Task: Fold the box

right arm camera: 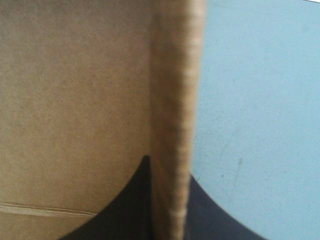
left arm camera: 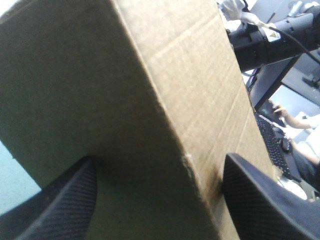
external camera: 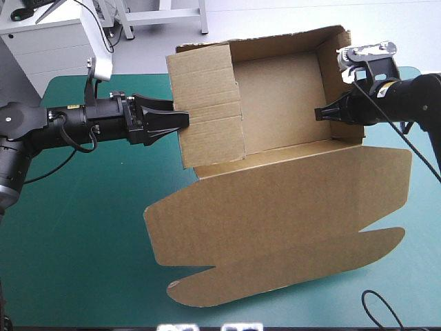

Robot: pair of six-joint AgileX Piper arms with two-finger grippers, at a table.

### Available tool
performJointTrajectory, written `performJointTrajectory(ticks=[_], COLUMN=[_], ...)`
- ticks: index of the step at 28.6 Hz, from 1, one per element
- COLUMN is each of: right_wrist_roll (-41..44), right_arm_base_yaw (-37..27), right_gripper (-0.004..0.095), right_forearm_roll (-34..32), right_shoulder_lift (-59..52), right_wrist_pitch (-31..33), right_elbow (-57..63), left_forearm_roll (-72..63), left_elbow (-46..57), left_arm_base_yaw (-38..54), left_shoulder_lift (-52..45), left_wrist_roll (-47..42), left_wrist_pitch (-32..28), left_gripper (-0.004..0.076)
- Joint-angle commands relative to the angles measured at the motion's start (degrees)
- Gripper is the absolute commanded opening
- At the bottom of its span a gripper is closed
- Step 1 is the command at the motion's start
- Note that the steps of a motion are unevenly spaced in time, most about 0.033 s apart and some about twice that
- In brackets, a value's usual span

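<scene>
Left gripper spread, fingers astride a corner of the box's left wall. Right gripper pinching right wall's edge, one finger inside, one outside. Box between both grippers, walls raised, lid hanging open in front.

The box is plain brown board with no print. Faint straight crease lines cross its walls, and the outer faces show a fine ribbed texture. Close to the right hand, the cut edge looks a paler, streaked tan, and one thin pale line runs across the brown inner face. The table is an even teal-green, without pattern. Both hands are black. The left hand has smooth, plain fingers.
</scene>
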Motion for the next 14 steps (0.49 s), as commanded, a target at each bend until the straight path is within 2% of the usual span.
performJointTrajectory(ticks=[1,7,14], right_wrist_roll=[1.4,2.6,3.5], right_arm_base_yaw=[0.2,0.3,0.3], right_gripper=[-0.0013,-0.0013,-0.0013], right_forearm_roll=[1.9,2.0,2.1], right_shoulder_lift=[-2.2,-2.2,-2.2], right_wrist_pitch=[-5.0,-6.4,-8.1], right_elbow=[-1.6,-1.6,-1.6], left_forearm_roll=[5.3,24.6,44.5], left_elbow=[-5.9,-9.9,-12.3], left_arm_base_yaw=[-4.1,-15.3,-23.3], left_shoulder_lift=[-1.6,-1.6,-0.8], left_wrist_roll=[-5.7,-17.1,-33.8], left_wrist_pitch=[-5.1,-16.8,-23.6], left_gripper=[0.0509,0.0509,0.0508])
